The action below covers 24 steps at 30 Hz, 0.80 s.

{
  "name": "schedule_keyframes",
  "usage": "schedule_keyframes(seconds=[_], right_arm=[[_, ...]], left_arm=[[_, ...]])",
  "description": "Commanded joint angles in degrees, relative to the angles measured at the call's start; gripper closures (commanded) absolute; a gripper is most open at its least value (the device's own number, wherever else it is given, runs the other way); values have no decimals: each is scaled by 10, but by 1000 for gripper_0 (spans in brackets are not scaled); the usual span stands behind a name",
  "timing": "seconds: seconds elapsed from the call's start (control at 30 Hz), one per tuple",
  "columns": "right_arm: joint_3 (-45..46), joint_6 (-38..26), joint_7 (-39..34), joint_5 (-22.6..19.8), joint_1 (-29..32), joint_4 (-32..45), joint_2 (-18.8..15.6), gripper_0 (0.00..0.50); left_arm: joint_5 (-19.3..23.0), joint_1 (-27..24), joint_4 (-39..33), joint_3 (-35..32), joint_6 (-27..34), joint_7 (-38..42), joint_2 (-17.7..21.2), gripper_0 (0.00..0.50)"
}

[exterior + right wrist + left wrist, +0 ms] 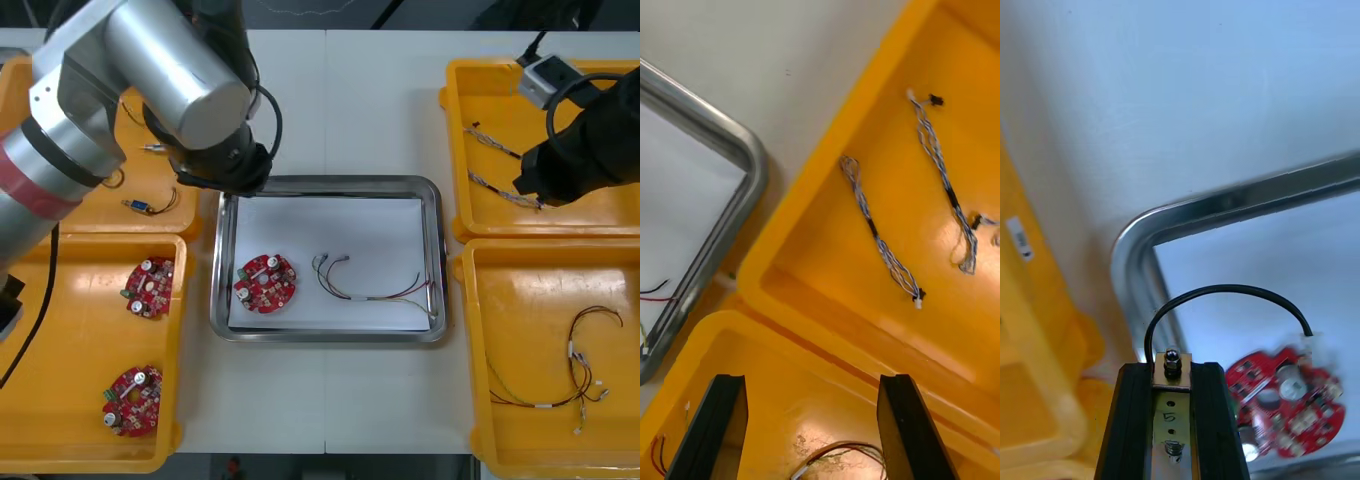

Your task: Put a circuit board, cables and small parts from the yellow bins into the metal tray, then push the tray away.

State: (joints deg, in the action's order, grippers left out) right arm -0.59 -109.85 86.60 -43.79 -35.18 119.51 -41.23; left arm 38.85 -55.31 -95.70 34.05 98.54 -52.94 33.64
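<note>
A small metal part trailing a looped black cable is clamped between the closed fingers of the left gripper, which is held over the tray at its 10 o'clock corner. A circuit board lies inside at 8 o'clock, a thin cable at 4 o'clock. Delivery of the part appears to be in hand: a short carry inward, then release clear of the board, is called for. The right gripper, fingers spread and empty, is poised at 2 o'clock above the yellow bin holding twisted cables.

Three boards — four bins — one tray
</note>
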Motion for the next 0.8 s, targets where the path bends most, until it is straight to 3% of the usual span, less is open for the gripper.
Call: schedule_keyframes(seconds=[0.03,0.37,0.57,0.8], right_arm=[[46,-2,-60,12,-24,-74,-15,0],[55,-2,-110,54,-106,-228,-13,0],[55,-2,-110,83,-132,-268,-14,0],[55,-2,-116,121,-167,-327,-13,0]], left_arm=[[-25,-4,18,31,-25,58,-38,499],[-44,-4,83,81,-62,75,-61,499],[-75,18,97,91,-106,83,-66,500],[-74,20,90,91,-108,90,-66,485]])
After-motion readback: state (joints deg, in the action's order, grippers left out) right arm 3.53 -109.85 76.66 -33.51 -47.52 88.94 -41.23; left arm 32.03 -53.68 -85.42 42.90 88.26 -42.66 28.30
